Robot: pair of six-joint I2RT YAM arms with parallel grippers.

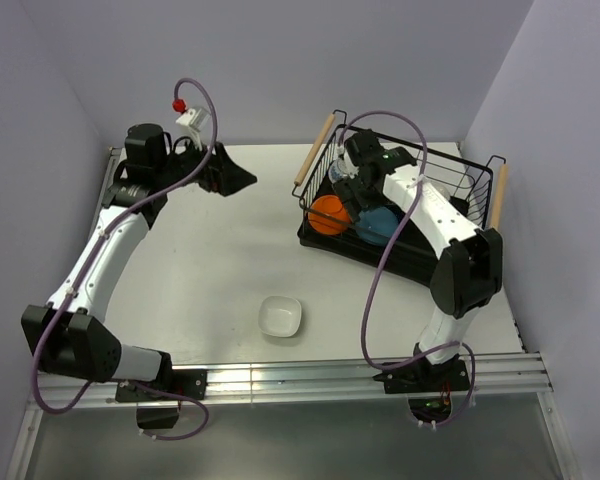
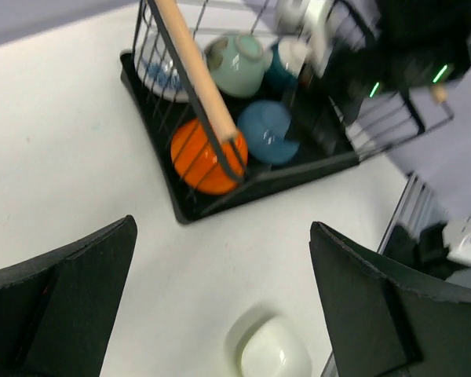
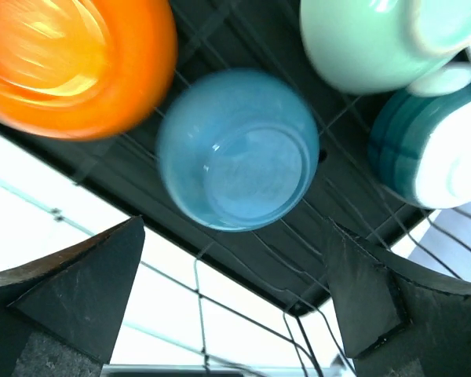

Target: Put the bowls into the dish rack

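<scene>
The black wire dish rack [image 1: 320, 238] stands at the back right, with a wooden handle [image 1: 315, 148] at each end. In it lie an orange bowl [image 1: 328, 215] and a blue bowl [image 1: 378, 226]. The left wrist view shows the rack [image 2: 243, 184] also holding a mint bowl [image 2: 237, 64] and a patterned bowl [image 2: 158, 71]. A squarish white bowl [image 1: 280, 316] sits alone on the table, near the front. My right gripper [image 1: 352, 188] is open and empty inside the rack, just above the blue bowl [image 3: 235, 149]. My left gripper [image 1: 242, 180] is open and empty, left of the rack.
Metal rails [image 1: 280, 380] run along the table's near edge. Purple walls close in the back and both sides. The right arm reaches over the rack's near side. A teal-and-white bowl [image 3: 432, 149] lies beside the mint bowl [image 3: 361, 43].
</scene>
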